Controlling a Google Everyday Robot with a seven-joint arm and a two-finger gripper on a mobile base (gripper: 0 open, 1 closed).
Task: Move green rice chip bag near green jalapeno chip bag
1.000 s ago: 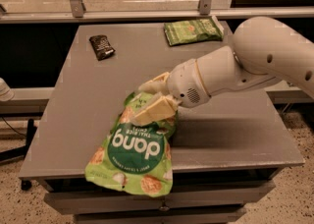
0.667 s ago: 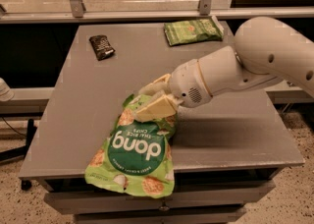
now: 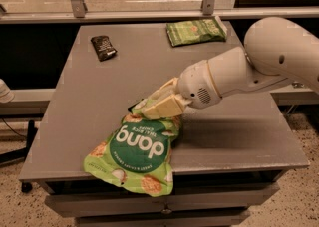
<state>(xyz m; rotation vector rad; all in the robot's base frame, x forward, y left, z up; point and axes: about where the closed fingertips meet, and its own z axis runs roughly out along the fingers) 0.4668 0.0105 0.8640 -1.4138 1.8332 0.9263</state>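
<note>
The gripper (image 3: 158,105) seems clenched on the top edge of the rice chip bag (image 3: 142,154), though its fingers partly hide the fold. The bag lies at the 6 o'clock side of the table (image 3: 239,131), with its bottom hanging over the edge. I judge the step to be the grasp, before the carrying. The next move calls for lifting the bag toward 1 o'clock, to the jalapeno chip bag (image 3: 194,31), away from the black packet (image 3: 103,48).

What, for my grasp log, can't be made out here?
Camera view: top edge of the green rice chip bag, hidden by the end effector shut on it over the table.
Camera view: print on green jalapeno chip bag and black packet, too small.
Camera view: rest of the arm, cut by right edge.
</note>
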